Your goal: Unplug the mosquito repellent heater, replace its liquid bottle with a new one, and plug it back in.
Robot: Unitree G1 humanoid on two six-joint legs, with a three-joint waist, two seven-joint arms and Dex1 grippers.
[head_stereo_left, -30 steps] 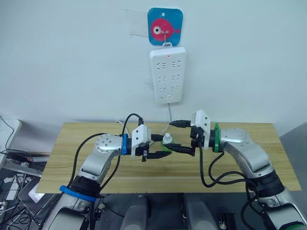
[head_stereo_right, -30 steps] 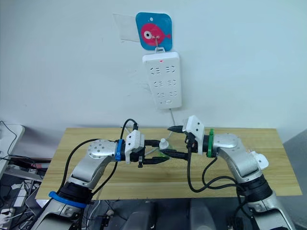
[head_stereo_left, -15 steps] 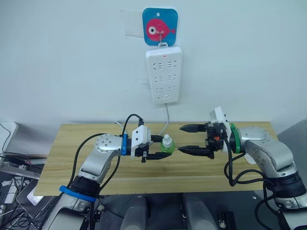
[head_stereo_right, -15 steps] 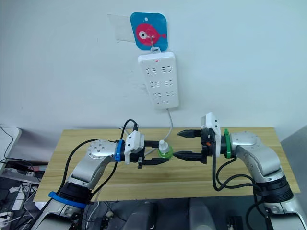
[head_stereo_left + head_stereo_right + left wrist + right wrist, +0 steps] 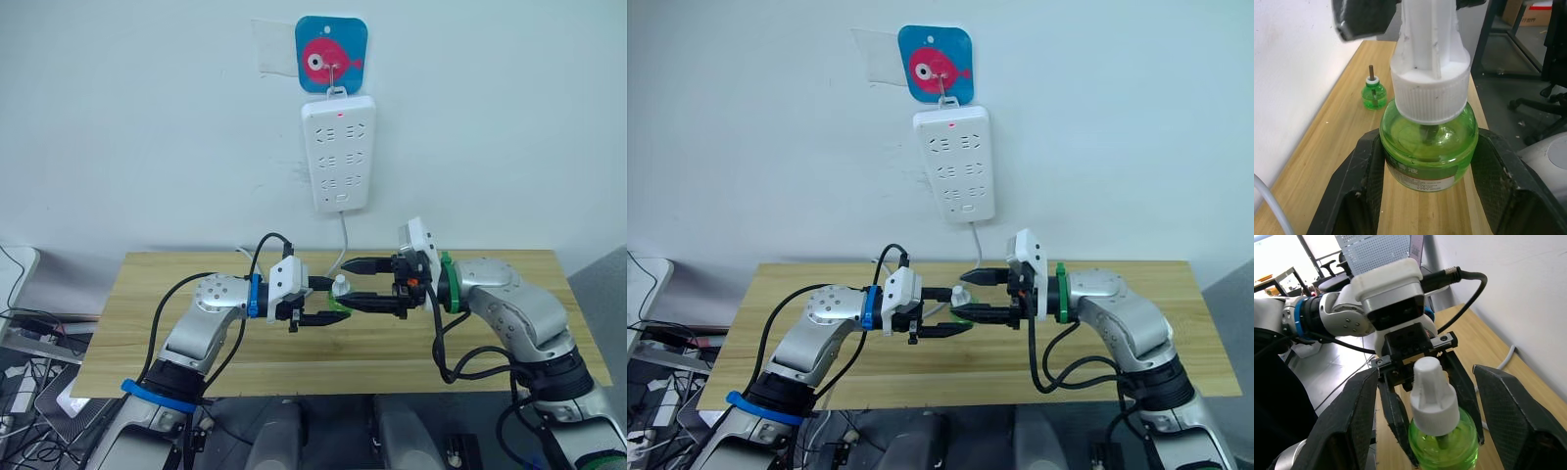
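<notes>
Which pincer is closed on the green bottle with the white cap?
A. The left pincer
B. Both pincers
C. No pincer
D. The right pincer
A: the left pincer clamps the green bottle on both sides, while the right pincer stands open around the white cap.

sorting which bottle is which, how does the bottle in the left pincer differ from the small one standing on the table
The held bottle wears a tall white cap; the table bottle is uncapped, its wick rod bare. The held one sits clamped in the left pincer; the other stands free near the wall. Both hold green liquid and stand upright.
</notes>
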